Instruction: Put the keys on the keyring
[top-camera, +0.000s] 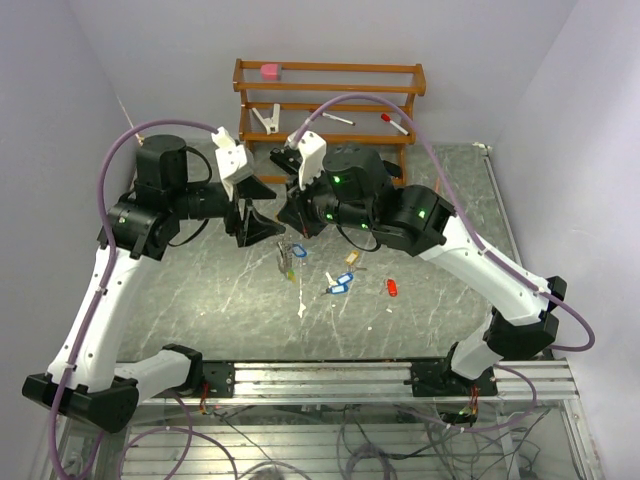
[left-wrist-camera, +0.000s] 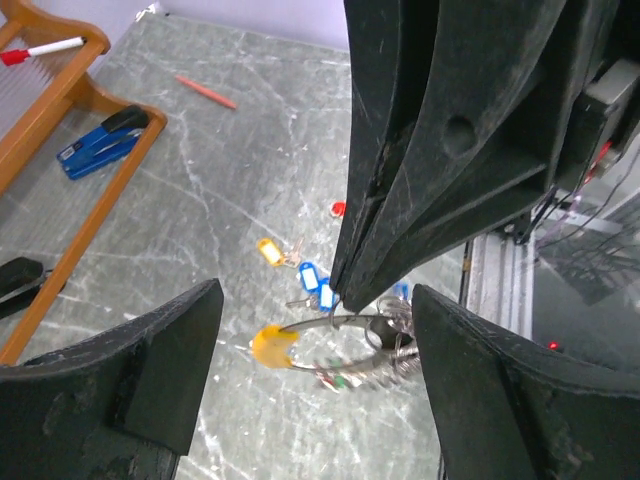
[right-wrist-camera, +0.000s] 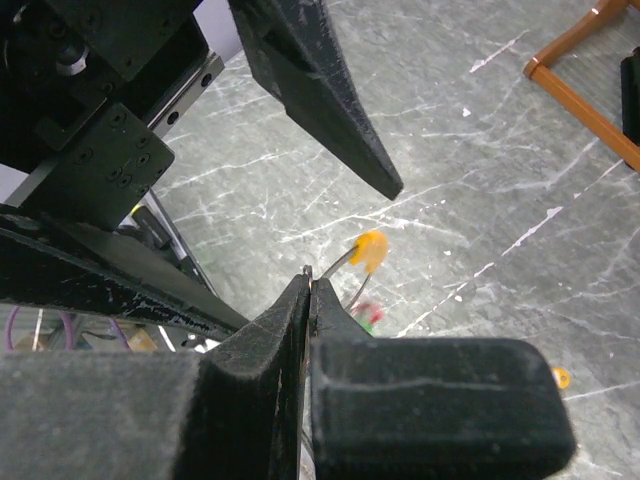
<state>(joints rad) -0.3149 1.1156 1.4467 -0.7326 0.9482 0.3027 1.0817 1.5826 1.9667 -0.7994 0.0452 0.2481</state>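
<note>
While the right pincer (right-wrist-camera: 308, 288) pinches the keyring (left-wrist-camera: 335, 321) up off the tabletop (top-camera: 200, 300), the left pincer (left-wrist-camera: 318, 330) sits spread wide near it. Loose keys (top-camera: 340, 285) lie on the tabletop below.

Keyring up in the air, loose keys on the marble below.
I see the keyring (left-wrist-camera: 360, 375), a thin silvery wire loop with a yellow tag (left-wrist-camera: 272, 343) and others strung on, hanging tilted; the keys (left-wrist-camera: 311, 275), tagged blue, orange and red, lie scattered beneath.
</note>
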